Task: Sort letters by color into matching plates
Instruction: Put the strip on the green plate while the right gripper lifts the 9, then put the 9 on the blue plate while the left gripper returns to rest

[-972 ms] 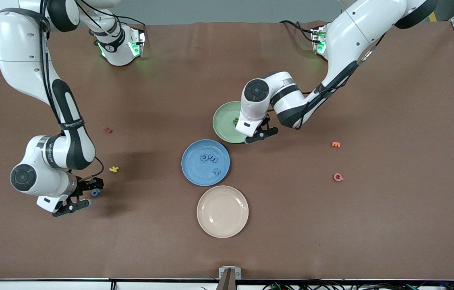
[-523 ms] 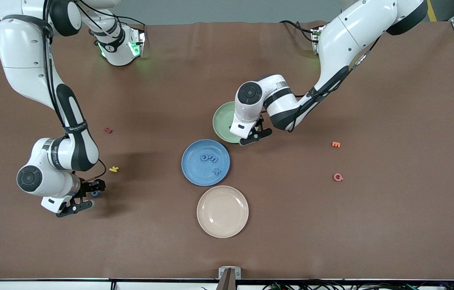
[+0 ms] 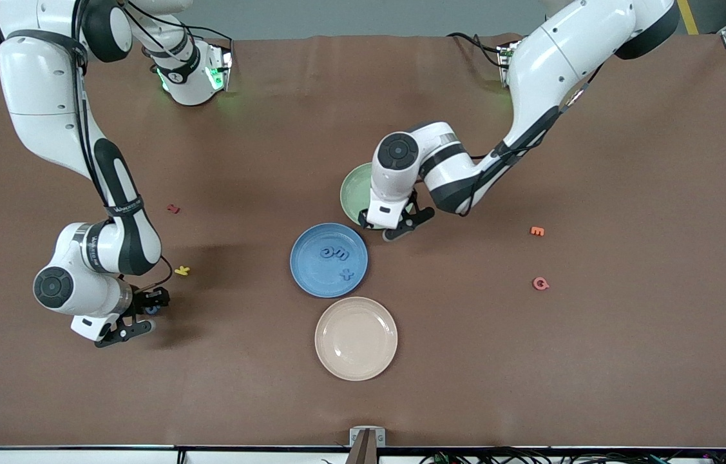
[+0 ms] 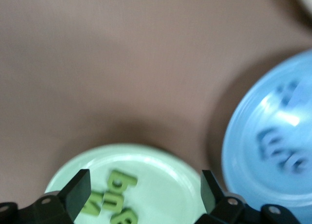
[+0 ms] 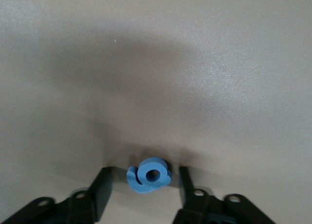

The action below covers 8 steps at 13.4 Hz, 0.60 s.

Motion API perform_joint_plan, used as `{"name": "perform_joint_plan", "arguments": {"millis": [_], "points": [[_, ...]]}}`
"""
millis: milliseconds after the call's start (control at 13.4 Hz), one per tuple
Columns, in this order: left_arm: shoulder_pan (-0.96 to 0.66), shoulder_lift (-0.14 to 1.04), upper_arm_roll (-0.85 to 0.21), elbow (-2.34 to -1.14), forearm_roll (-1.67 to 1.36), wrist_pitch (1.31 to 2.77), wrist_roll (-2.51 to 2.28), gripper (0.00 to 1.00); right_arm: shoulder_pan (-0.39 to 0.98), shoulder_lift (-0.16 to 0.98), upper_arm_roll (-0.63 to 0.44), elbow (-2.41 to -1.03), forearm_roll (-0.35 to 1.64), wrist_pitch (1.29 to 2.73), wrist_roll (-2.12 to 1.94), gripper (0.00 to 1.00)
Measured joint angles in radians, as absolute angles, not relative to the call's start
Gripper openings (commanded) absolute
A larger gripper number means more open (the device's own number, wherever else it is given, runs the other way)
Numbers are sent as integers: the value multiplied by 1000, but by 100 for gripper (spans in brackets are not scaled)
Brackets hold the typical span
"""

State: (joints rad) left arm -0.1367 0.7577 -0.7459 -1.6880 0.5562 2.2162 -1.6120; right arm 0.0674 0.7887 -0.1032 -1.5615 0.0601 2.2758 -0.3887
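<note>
So right end effector point(image 5: 141, 187) sits spread around the blue 6 point(image 5: 148, 175) on the surface, not pinching, while left end effector point(image 4: 144, 192) hangs spread over the green plate point(image 4: 161, 170) holding green letters point(image 4: 114, 197).

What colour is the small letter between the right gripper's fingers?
Blue; the letter shows best in the right wrist view, lying on the table.

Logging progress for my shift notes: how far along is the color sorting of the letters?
Done: three blue letters lie in the blue plate, and green letters lie in the green plate, under the open left gripper. In hand: the right gripper straddles the last blue letter on the table, fingers not yet touching. Left: carrying it to the blue plate.
</note>
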Motion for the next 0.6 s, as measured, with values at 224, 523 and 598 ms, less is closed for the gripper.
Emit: {"name": "perform_joint_plan", "arguments": {"millis": [224, 523, 598], "points": [[-56, 734, -742, -1621, 592, 2133, -1506, 100, 67, 789, -103, -1560, 60, 2276, -389, 37], [64, 691, -741, -1537, 594, 2042, -1243, 100, 65, 789, -104, -1556, 61, 2277, -389, 21], [94, 681, -741, -1521, 594, 2031, -1180, 100, 65, 789, -103, -1556, 61, 2276, -389, 20]]}}
